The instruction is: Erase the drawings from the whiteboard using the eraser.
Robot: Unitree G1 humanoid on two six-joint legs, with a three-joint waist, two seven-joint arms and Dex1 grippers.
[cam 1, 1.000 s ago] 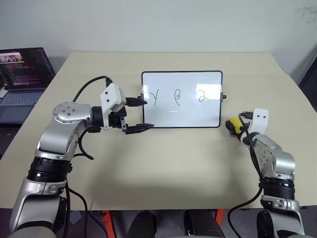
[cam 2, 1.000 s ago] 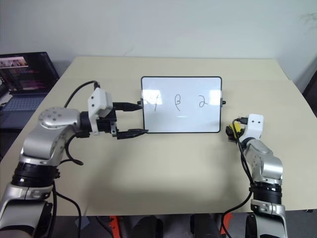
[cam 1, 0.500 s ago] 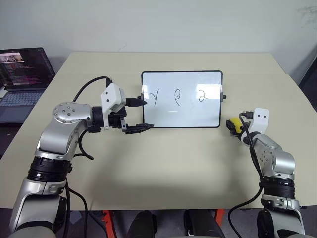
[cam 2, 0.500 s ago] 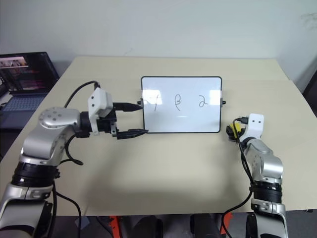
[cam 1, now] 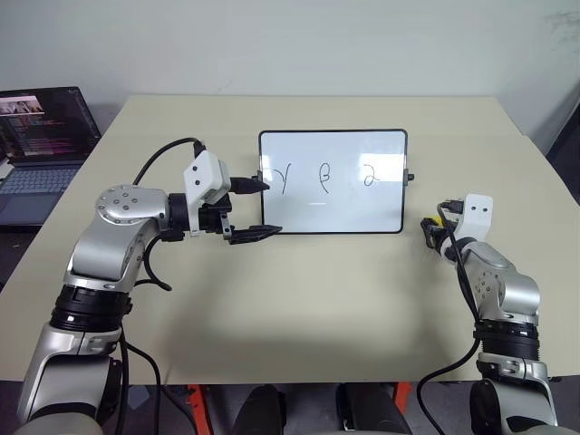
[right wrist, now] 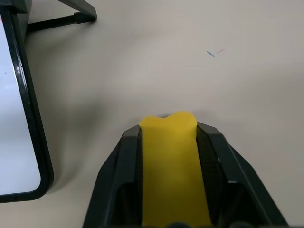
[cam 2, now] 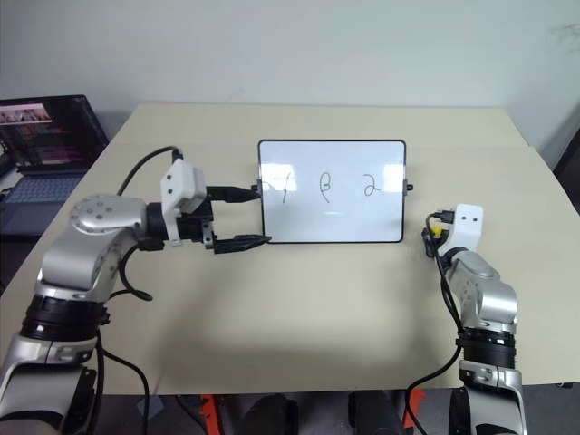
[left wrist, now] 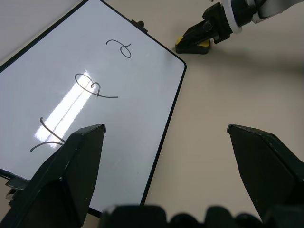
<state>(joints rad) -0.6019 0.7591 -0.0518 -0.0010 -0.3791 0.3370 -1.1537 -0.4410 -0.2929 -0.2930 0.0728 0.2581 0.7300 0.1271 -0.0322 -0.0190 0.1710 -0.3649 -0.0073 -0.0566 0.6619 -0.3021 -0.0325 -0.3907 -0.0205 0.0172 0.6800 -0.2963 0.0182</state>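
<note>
Whiteboard (cam 1: 333, 181) sits propped near the middle of the beige table (cam 1: 299, 299), its glossy face toward the robot, with a thin black frame and a small knob at each side edge. Three drawings (cam 1: 324, 177) run in a row across its upper half, thin black squiggles like letters, all unwiped.

On the robot's right, the right gripper (right wrist: 168, 135) is clenched on the eraser (right wrist: 172, 166): in the right wrist view the yellow block fills the space between the two black fingers (right wrist: 122, 175), its tip poking out just past them above the tabletop. From the head camera the eraser shows as a small patch of yellow at the gripper's tip, just beside the board's lower right corner but apart from it. The left wrist view shows the same grip from across the board, the yellow block low at the table with its dark underside down.

On the robot's left, the left gripper (cam 1: 258, 210) hangs at the board's left edge, released and wide, one finger near the upper part of the frame and the other near the lower corner, nothing between them. A laptop (cam 1: 41, 145) stands open off the table's far left.
</note>
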